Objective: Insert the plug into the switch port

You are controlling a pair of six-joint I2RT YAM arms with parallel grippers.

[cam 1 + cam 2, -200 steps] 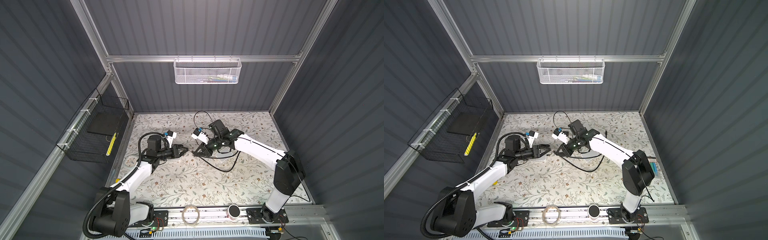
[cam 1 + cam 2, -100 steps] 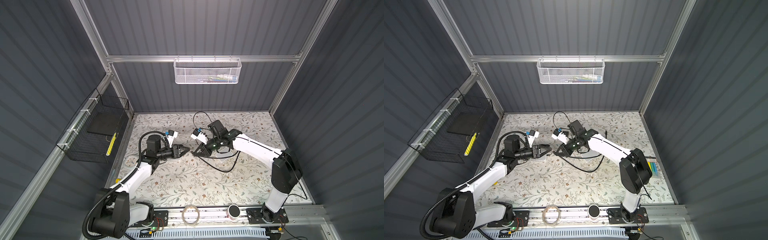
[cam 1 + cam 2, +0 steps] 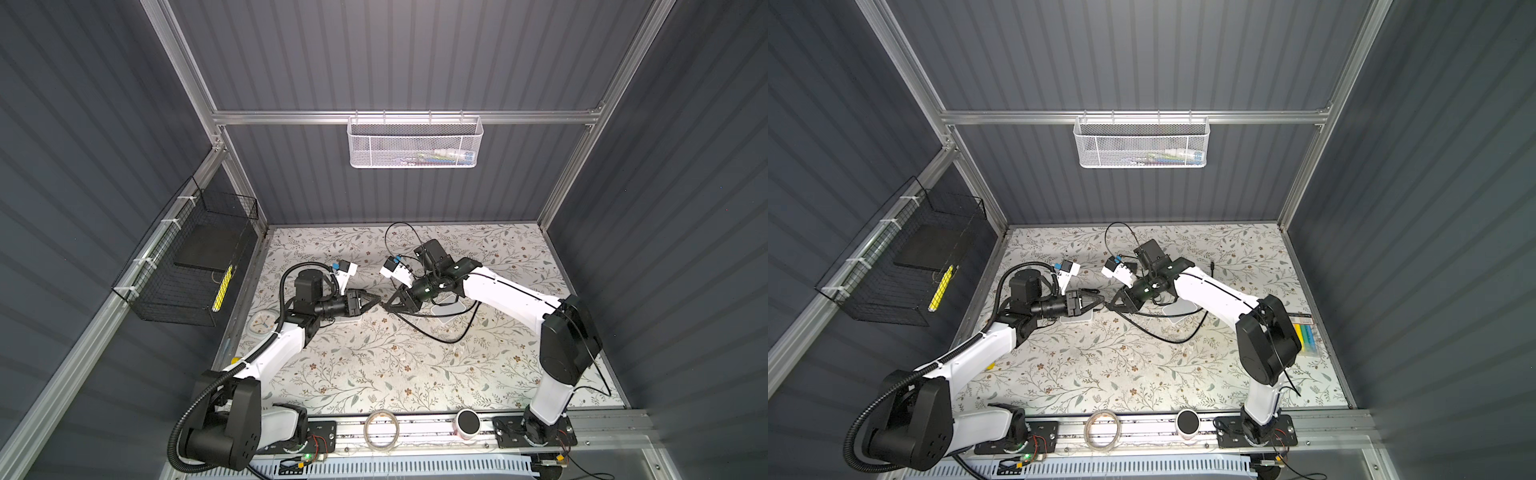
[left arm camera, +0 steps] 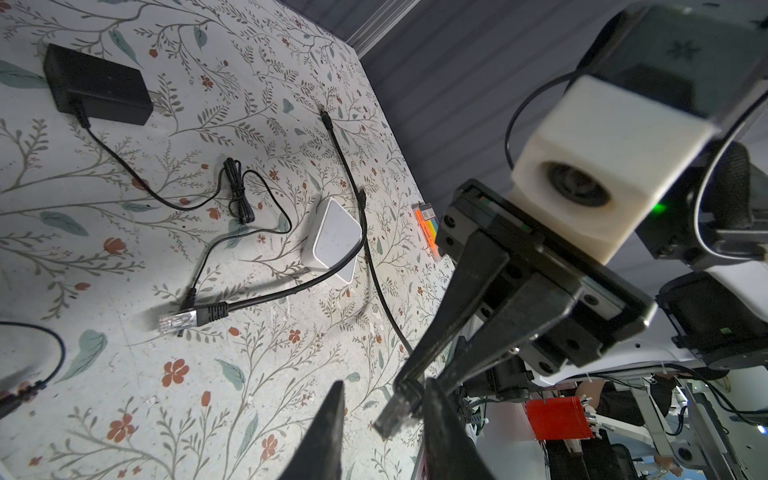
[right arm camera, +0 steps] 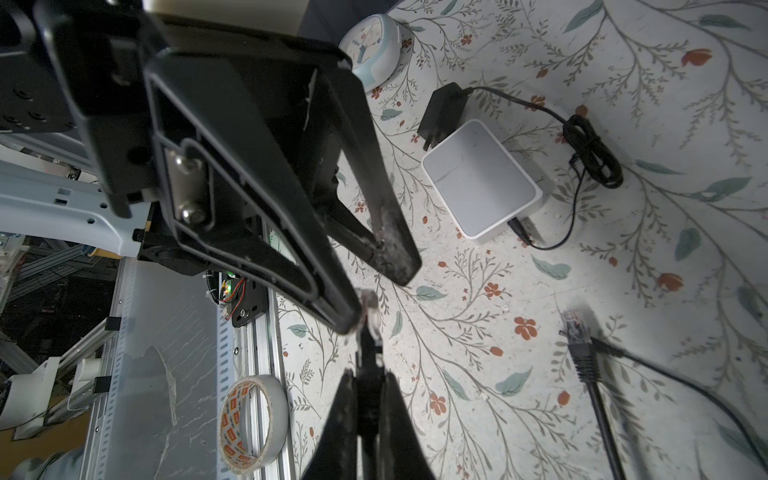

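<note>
- Right tool (image 5: 369,374): clamped on the plug (image 5: 370,311), held in the air.
- Left tool (image 4: 384,390): narrowly open, fingers flanking the plug tip, no grip.
- Pending: alignment and insertion into the switch (image 5: 482,183) on the counter (image 5: 540,395).

Lab test cell, aluminium frame (image 3: 399,117), corrugated walls (image 3: 374,54)

Mostly plastic, we find, on a matt printed table cover (image 4: 124,249).
The switch (image 5: 482,183) is smooth, semi-glossy white plastic; beside it we see a matt black rubbery cable (image 5: 590,149). The plug (image 5: 369,309) tip is clear plastic, and the left gripper (image 5: 372,291) has scuffed matt black fingers (image 5: 390,249).
</note>
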